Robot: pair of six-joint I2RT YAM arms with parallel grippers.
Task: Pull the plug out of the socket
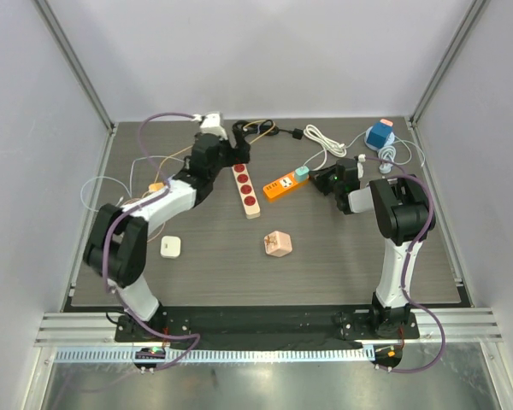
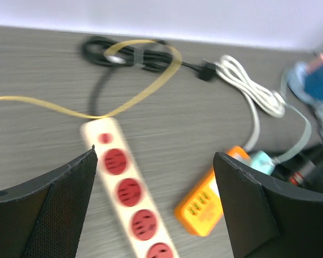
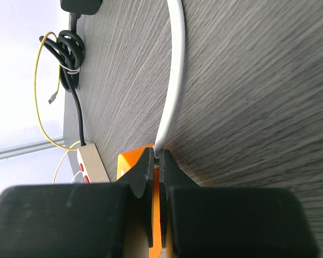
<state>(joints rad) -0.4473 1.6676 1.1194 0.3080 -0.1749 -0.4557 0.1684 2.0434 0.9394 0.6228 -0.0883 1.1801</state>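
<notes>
The teal plug [image 1: 302, 172] sits in the far end of the orange power strip [image 1: 282, 185]. It is a small squarish block standing proud of the strip's top face, with a pale cable leading off from it. The right gripper [image 1: 323, 178] is the nearer one. Its fingers are pressed together at that end of the strip with the plug just beside their tips, and a white cable [image 3: 174, 80] runs out ahead of them; whether they nip it I cannot tell. The strip's long axis lies roughly along the line those fingers point. The left gripper [image 2: 155, 156] hangs with fingers spread wide over the cream socket bar [image 2: 130, 189]. The plug is well off past its right finger, so that arm would probably have to cross over to pull.
</notes>
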